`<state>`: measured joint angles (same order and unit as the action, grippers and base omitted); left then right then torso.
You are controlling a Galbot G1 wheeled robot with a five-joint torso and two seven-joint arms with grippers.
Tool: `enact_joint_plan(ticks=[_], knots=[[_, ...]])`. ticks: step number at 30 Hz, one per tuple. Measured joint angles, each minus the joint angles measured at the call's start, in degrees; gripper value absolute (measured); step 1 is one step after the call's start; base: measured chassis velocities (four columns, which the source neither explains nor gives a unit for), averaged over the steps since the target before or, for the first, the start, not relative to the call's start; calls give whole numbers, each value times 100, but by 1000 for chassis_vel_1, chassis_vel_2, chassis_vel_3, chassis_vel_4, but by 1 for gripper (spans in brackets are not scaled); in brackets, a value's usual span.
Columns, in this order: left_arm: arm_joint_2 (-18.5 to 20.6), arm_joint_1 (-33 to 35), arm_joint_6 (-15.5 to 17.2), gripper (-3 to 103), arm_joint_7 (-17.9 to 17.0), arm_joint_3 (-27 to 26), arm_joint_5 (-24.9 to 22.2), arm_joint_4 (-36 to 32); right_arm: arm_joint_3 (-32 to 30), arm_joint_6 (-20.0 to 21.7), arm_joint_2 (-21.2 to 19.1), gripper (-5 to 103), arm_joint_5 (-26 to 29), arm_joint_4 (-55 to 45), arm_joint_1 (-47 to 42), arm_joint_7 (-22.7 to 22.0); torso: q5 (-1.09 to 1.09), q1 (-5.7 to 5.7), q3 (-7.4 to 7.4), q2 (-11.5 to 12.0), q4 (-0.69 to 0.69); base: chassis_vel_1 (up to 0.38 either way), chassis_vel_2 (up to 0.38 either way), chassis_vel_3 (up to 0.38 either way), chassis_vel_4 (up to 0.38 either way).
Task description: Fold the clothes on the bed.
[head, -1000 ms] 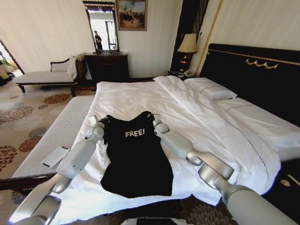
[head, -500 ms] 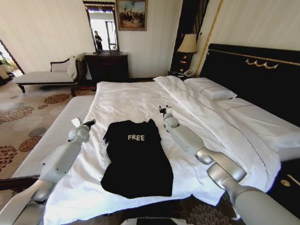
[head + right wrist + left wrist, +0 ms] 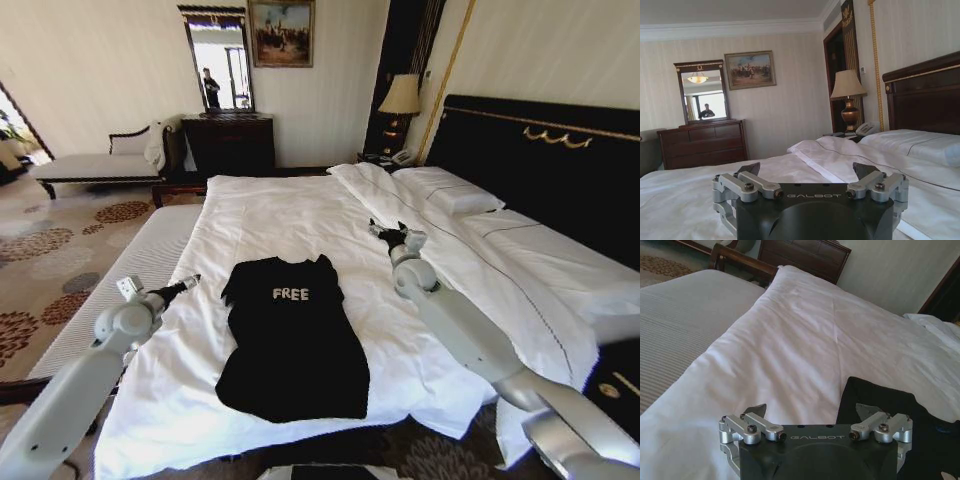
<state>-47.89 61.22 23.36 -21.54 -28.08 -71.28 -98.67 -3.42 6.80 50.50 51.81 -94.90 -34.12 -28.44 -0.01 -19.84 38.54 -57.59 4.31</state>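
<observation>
Black T-shirt (image 3: 290, 335) lies flat on the bed (image 3: 270, 215), near the foot edge, short sleeves out at the sides. Left gripper (image 3: 188, 282) hovers just off the shirt's left side, fingers spread wide, empty. Right gripper (image 3: 385, 231) hangs over the duvet to the shirt's right, likewise wide open, empty.

Both arms are smooth, mostly matte pale grey, with round joints and some silver parts. Each gripper (image 3: 812, 412) has a black block marked GALBOT, silver brackets with screws, and dark pointed fingertips (image 3: 863, 170).
</observation>
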Motion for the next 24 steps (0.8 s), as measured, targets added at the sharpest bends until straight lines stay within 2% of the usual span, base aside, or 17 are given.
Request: enact_joint_plan(ticks=[8, 12, 13, 17, 18, 20, 23, 24], knots=[[-608, -311, -319, 100, 188, 399, 158, 447, -466, 0, -71, 100, -51, -278, -615, 23, 0, -1, 1, 0, 2, 0, 0, 0, 0], [-867, -548, -478, 100, 544, 476, 88, 887, -463, 0, -29, 100, -72, -220, -663, 24, 0, -2, 1, 1, 0, 0, 0, 0, 0], [-867, -548, -478, 100, 544, 476, 88, 887, -463, 0, -29, 100, -72, -220, -663, 24, 0, -2, 1, 1, 0, 0, 0, 0, 0], [-1095, -735, -624, 96, 1099, 537, 14, 1392, -278, 0, 33, 100, -65, -9, -507, 23, 0, -2, 1, 2, -1, 0, 0, 0, 0], [-1095, -735, -624, 96, 1099, 537, 14, 1392, -278, 0, 33, 100, -65, -9, -507, 23, 0, -2, 1, 2, -1, 0, 0, 0, 0], [-1217, -846, -696, 96, 1327, 570, -42, 1603, -175, -1, 65, 100, -66, 119, -409, 23, 1, -2, 2, 2, -1, 0, 0, 0, 0], [-1302, -928, -738, 91, 1444, 593, -58, 1719, -106, -5, 91, 100, -69, 228, -332, 23, 1, -3, 2, 2, 0, 0, 0, 0, 0], [-1334, -962, -753, 86, 1466, 606, -58, 1767, -79, -9, 104, 100, -69, 284, -297, 23, 1, -3, 2, 2, 0, 0, 0, 0, 0]])
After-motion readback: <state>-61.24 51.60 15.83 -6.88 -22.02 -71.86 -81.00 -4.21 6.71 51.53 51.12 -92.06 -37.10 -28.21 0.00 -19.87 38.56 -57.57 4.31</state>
